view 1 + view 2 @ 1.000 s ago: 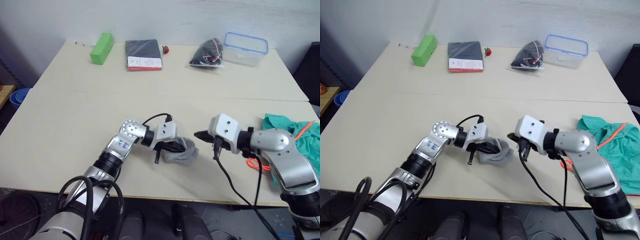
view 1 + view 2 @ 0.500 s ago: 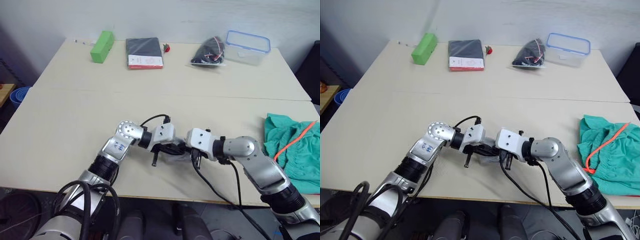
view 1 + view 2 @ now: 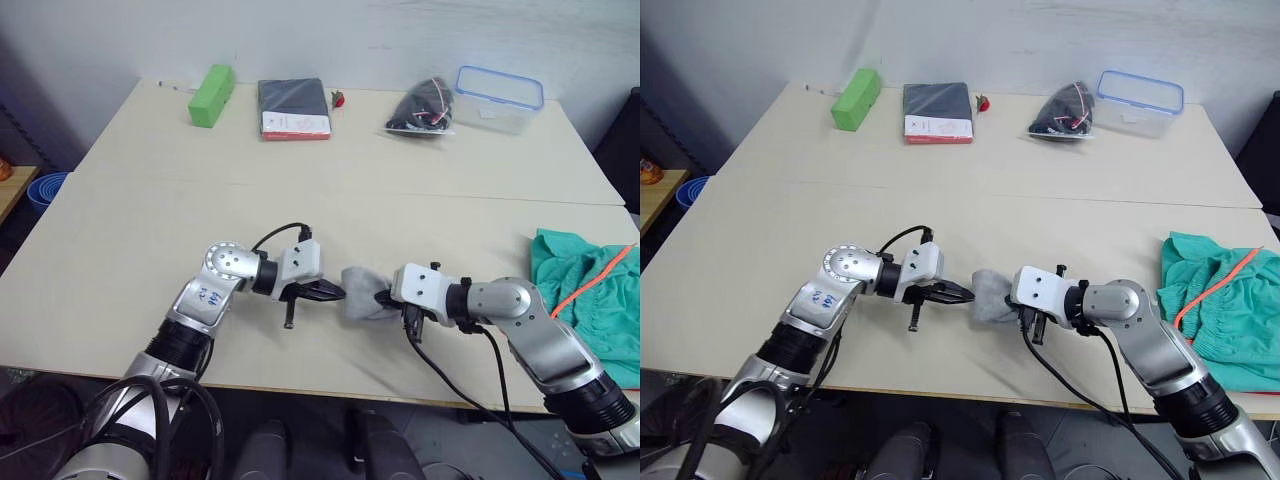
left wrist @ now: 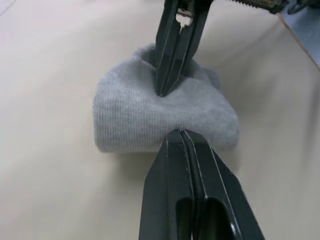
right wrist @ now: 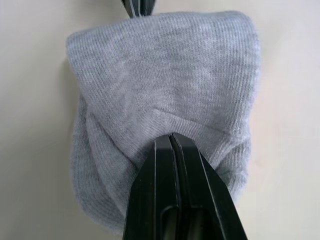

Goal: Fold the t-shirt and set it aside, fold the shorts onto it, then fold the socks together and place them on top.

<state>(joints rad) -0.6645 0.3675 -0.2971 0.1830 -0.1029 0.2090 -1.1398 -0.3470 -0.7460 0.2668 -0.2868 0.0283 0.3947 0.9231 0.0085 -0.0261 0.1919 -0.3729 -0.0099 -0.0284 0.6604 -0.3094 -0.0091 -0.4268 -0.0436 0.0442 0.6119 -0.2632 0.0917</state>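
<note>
No words, brand names, numbers or signs can be read anywhere. The dark flat package (image 3: 293,107) at the far side of the table has a white and red label strip along its near edge, and the left arm's silver joint cover (image 3: 209,294) has small blue markings; both are too small to make out

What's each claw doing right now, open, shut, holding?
Left claw: shut, its tip at the edge of the socks, no cloth visibly pinched.
Right claw: shut, its tip against the socks, no cloth gripped.
</note>
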